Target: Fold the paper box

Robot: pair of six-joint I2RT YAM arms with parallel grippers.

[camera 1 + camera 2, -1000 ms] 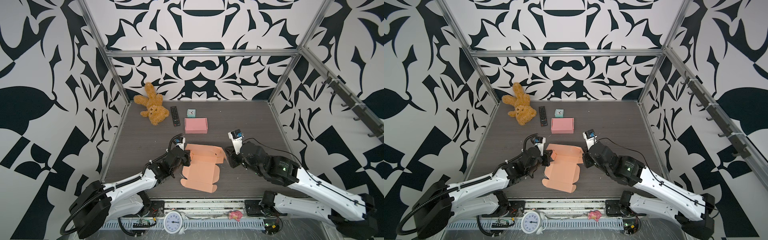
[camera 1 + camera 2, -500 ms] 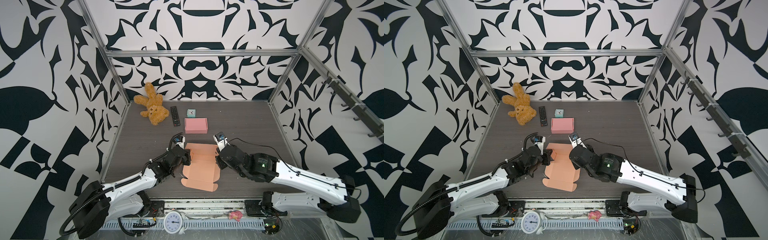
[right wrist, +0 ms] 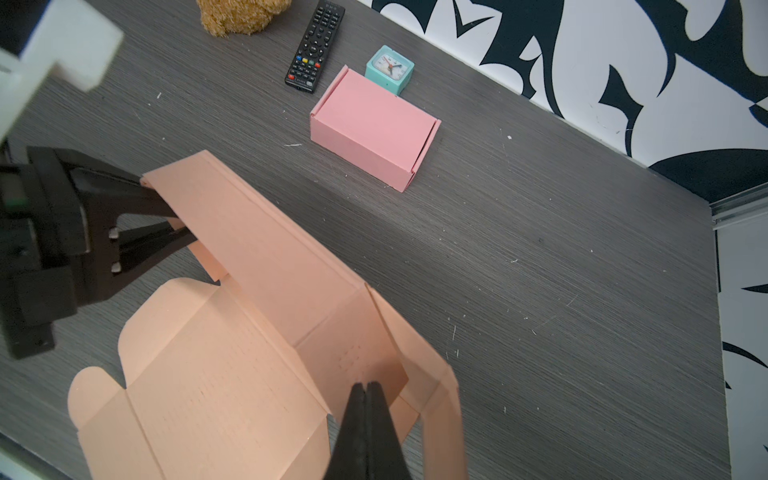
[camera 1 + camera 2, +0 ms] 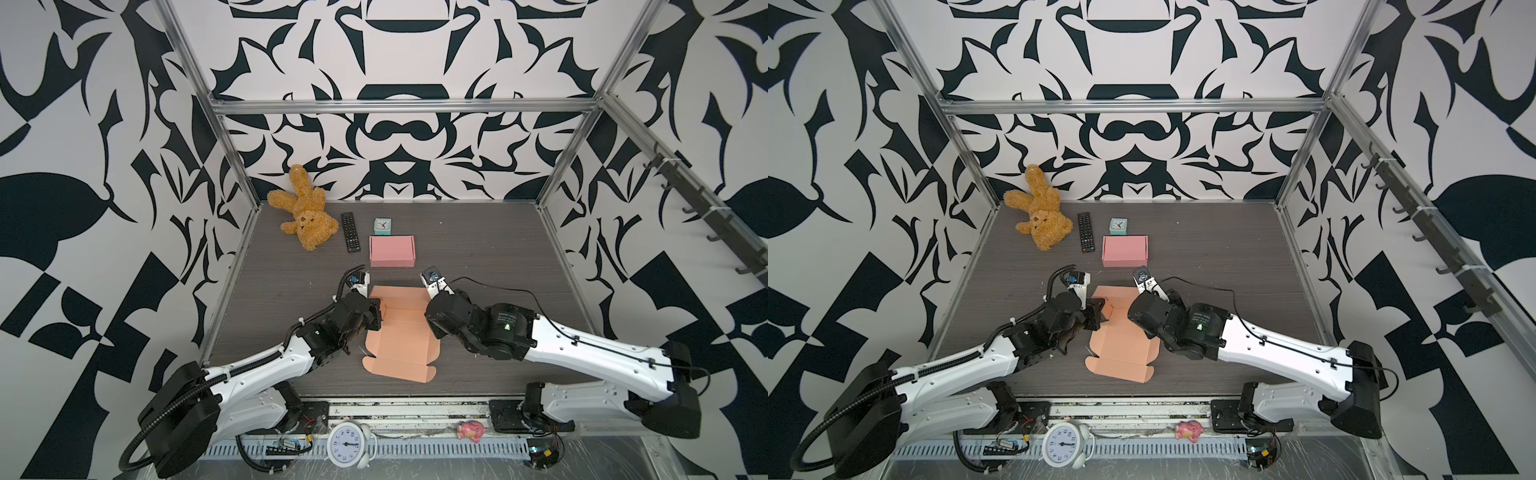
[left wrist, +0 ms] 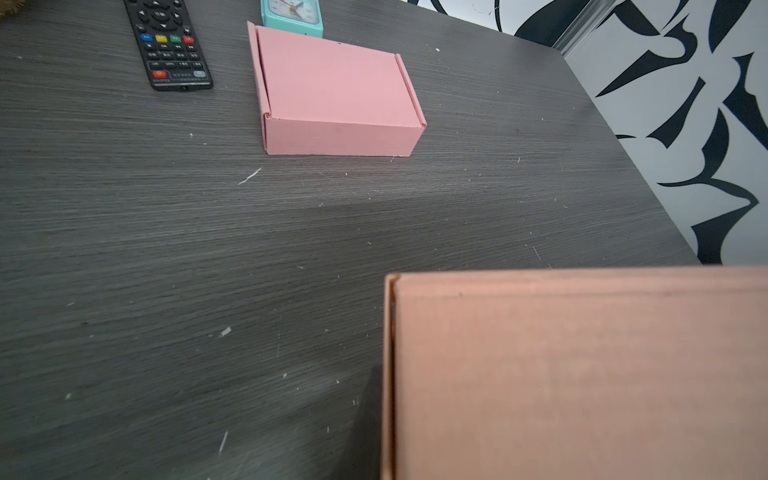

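Right gripper [image 3: 365,388] closed: wrist view only

**Setting:** robotics laboratory, enclosed test cell.

**Evidence:**
- Aluminium frame bars [image 4: 399,107] carry black-and-white patterned walls [image 4: 399,50] all round the pincers.
- A grey wood-grain tabletop [image 4: 478,257] lies beneath them.
- The left arm [image 4: 266,365] and right arm [image 4: 582,349] are mounted on a rail [image 4: 399,405] behind the left pincer [image 4: 377,313] and right pincer [image 3: 365,388].
- A bare circuit board [image 4: 286,445] and an alarm clock [image 4: 348,444] sit by that rail.
- Props between the pincers: a paper box [image 4: 399,336].
- Props beyond the pincers: teddy bear [image 4: 305,216], remote [image 4: 350,232], teal clock [image 4: 382,226], pink box [image 4: 392,251].
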